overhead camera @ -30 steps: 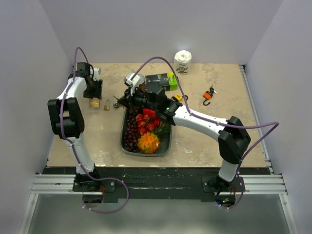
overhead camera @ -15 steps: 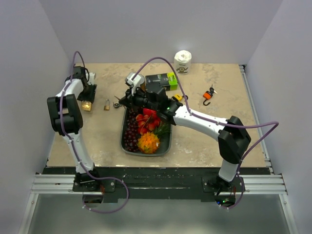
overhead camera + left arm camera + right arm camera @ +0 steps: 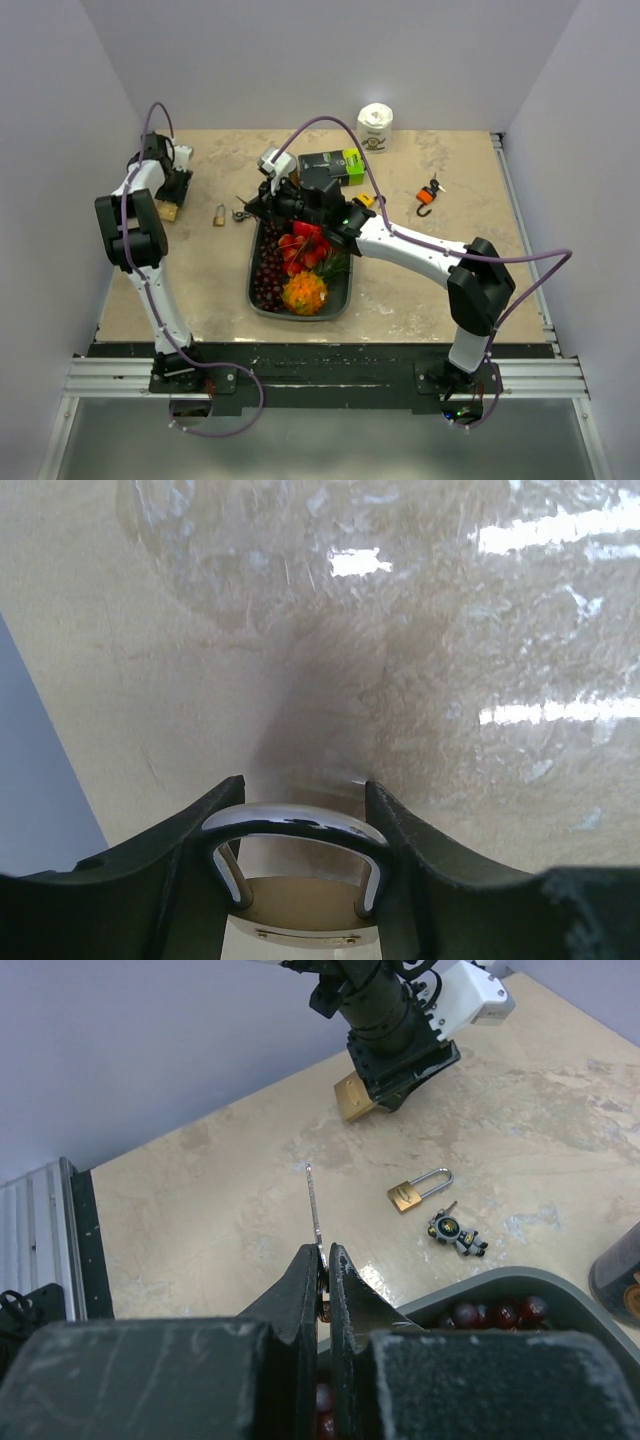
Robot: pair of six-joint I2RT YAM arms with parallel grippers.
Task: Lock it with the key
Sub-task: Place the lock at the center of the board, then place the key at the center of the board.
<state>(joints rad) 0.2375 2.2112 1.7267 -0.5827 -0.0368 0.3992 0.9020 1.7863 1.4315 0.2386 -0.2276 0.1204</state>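
Grip confirmed on both arms. Left end effector clamps the brass padlock between its fingers, shackle foremost, near the counter's far left corner; whether the lock rests on the surface cannot be told. Right end effector is clenched on the key, blade projecting forward, above the far left corner of the fruit tray. A smaller padlock lies loose between the arms, a key fob just beside it.

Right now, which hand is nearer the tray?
Right. The right hand, holding a key, hovers at the tray's far left corner; the left hand, gripping a padlock, is by the table's left edge.
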